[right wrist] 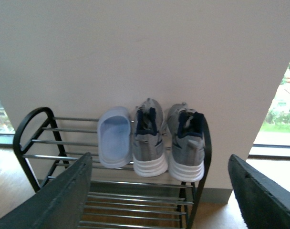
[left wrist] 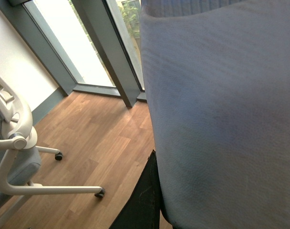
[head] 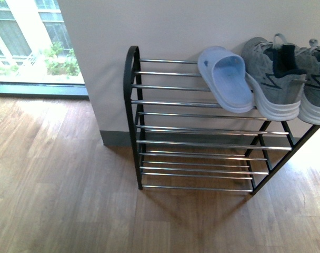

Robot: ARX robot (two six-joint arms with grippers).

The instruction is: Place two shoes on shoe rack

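Already three shoes sit on the top tier of the shoe rack (head: 136, 126): one pale blue slide (head: 227, 79) and two grey sneakers (head: 272, 76), all bunched toward the rack's right end, heels out over the front bar. The slide touches the nearer sneaker, and the second grey sneaker (right wrist: 186, 143) sits hard against the rack's right arched end.

My right gripper (right wrist: 159, 200) is spread wide with nothing between its fingers, hanging well back from the rack. My left gripper I cannot see; the right half of its wrist view is filled by a pale blue-grey, mostly smooth surface (left wrist: 221, 114) pressed close to the lens, which I judge is the second slide, though I cannot tell whether the gripper is clamped on it.

The risks, as I judge them: the tier is only thin chrome bars, so a slide set down askew could tip through a gap or slip off the front bar. The open space lies toward the rack's left end, beside the slide already there; coming in too close could nudge that slide into the sneakers and push their overhanging heels off. With the left camera half blocked, I would be placing partly blind on that side.

Count: one slide on the rack, two sneakers, one rack of several tiers, and one white wheeled chair base (left wrist: 21, 157) on the wooden floor (head: 60, 184).
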